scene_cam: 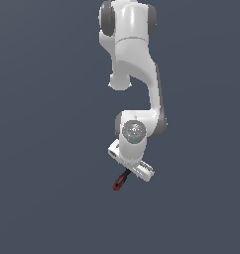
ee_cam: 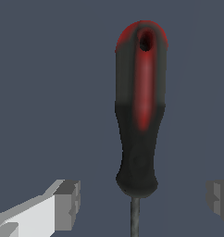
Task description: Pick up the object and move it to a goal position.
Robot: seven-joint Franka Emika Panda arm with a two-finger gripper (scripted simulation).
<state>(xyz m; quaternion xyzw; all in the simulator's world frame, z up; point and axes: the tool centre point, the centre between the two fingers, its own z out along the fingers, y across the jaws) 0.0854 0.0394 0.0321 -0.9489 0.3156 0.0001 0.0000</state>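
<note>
The screwdriver (scene_cam: pixel 120 180) has a red-and-black handle and lies on the flat grey floor, just below the white hand in the exterior view. In the wrist view its handle (ee_cam: pixel 140 106) fills the middle, and the thin dark shaft (ee_cam: pixel 134 217) runs back between the fingers. My gripper (scene_cam: pixel 128 173) is right over the screwdriver's shaft end. It is open in the wrist view (ee_cam: pixel 144 203): one grey fingertip (ee_cam: pixel 68 203) and the other (ee_cam: pixel 220 201) stand wide apart on either side, and neither touches the tool.
The plain dark grey floor (scene_cam: pixel 47 149) spreads all around. The white arm (scene_cam: pixel 137 74) reaches down from the top of the exterior view. No other objects show.
</note>
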